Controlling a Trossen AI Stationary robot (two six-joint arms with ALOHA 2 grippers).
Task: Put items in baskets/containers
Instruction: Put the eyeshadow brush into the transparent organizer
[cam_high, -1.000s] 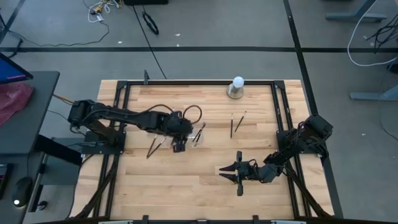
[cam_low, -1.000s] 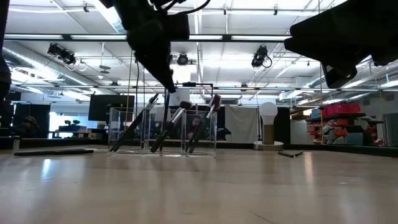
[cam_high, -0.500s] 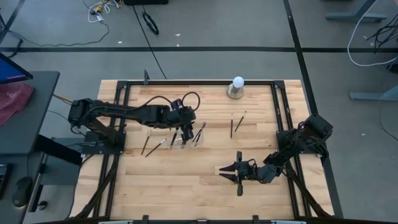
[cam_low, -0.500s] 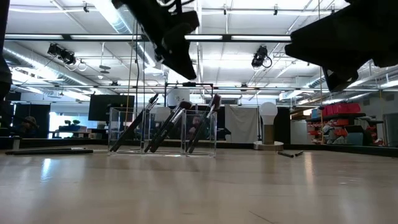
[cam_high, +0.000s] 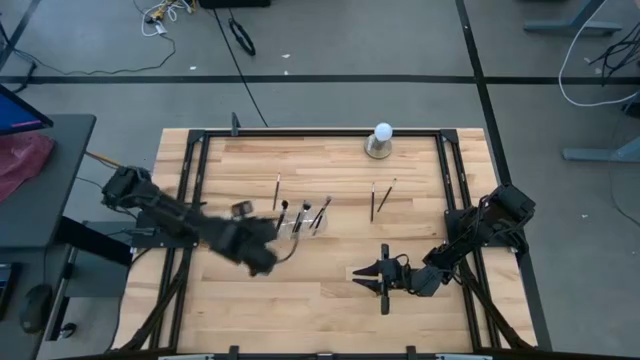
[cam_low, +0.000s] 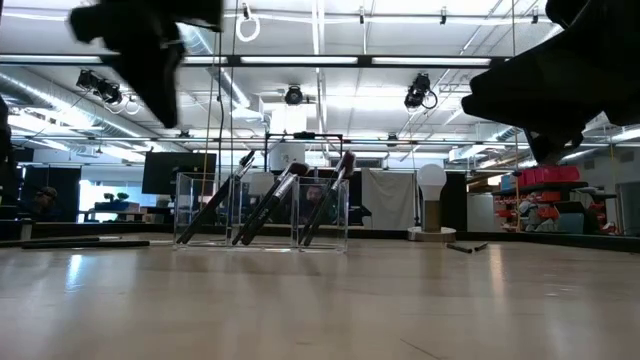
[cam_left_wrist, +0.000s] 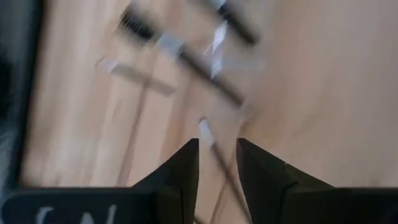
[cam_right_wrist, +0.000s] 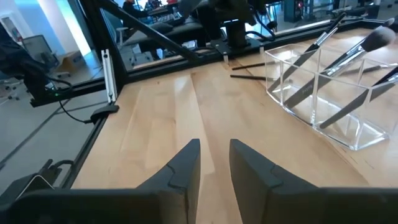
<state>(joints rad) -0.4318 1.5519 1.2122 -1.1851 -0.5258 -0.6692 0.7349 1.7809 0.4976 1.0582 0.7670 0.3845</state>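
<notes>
The clear plastic holder (cam_high: 300, 224) (cam_low: 262, 212) (cam_right_wrist: 323, 87) stands mid-table with several dark brushes (cam_high: 320, 211) (cam_low: 285, 200) leaning in its compartments. Loose brushes lie flat on the wood: one (cam_high: 277, 186) beyond the holder, two (cam_high: 372, 200) (cam_high: 386, 193) to its right, two (cam_low: 80, 242) to its left. My left gripper (cam_high: 264, 262) (cam_left_wrist: 217, 146) hovers near and left of the holder, raised, open by a narrow gap, blurred brushes (cam_left_wrist: 186, 53) below it. My right gripper (cam_high: 355, 274) (cam_right_wrist: 214, 146) waits near the table's right near part, pointing left, open by a narrow gap.
A white ball on a grey base (cam_high: 381, 140) (cam_low: 431, 205) stands at the far edge. A black frame (cam_high: 300, 133) runs round the table. Bare wood lies along the near edge between the two arms.
My left gripper stood over the holder with a brush upright in the middle compartment, then let it go; the brush tipped and now leans with the others. The gripper then rose and swung fast toward the table's near left, uncovering a brush beyond the holder.
</notes>
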